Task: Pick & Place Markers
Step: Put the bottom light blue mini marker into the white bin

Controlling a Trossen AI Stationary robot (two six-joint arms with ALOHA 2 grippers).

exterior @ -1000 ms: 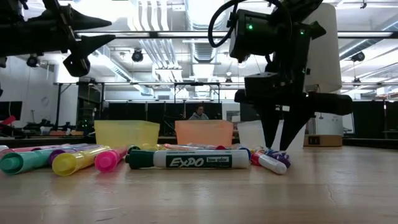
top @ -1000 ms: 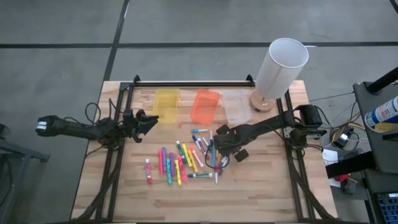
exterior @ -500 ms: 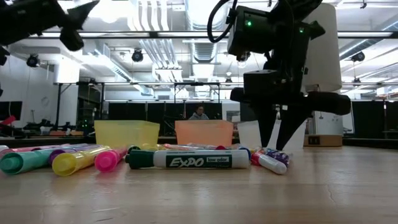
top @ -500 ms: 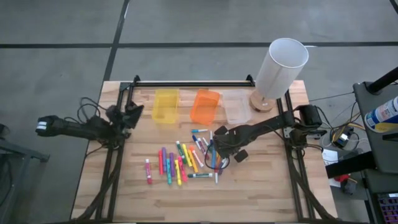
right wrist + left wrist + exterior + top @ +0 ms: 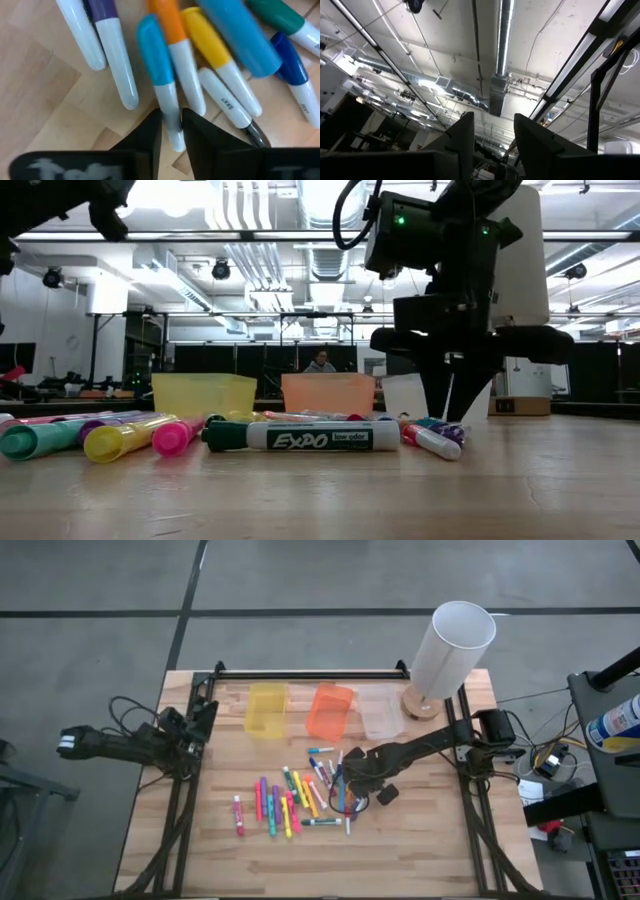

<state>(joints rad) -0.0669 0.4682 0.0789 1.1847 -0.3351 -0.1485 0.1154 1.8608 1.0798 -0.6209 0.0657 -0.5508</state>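
Note:
Several capped markers (image 5: 300,795) in pink, yellow, green, blue, purple and white lie scattered flat on the wooden table; the low view shows them along the tabletop, with a green Expo marker (image 5: 320,438) in front. My right gripper (image 5: 343,783) points down into the right side of the pile, shut on a white marker with a light-blue cap (image 5: 162,75). Orange-, yellow- and purple-capped markers lie close beside it. My left gripper (image 5: 208,712) waits raised at the table's left edge, open and tipped up toward the ceiling (image 5: 492,125). My right gripper pinches the light-blue-capped marker between its two fingers, on the white barrel (image 5: 171,107) near the end away from the cap. The fingers (image 5: 150,132) come from above, pointing down, and lie across the marker. It lies on the table among the others.
A yellow bin (image 5: 265,710), an orange bin (image 5: 330,710) and a clear bin (image 5: 378,712) stand in a row toward the far edge. A tall white cylinder (image 5: 450,645) stands at the far right corner. Bare wood shows along the near edge.
My left gripper has drawn back from the yellow bin toward the table's left edge and tipped upward. My right gripper has crept slightly toward the near edge over the pile.

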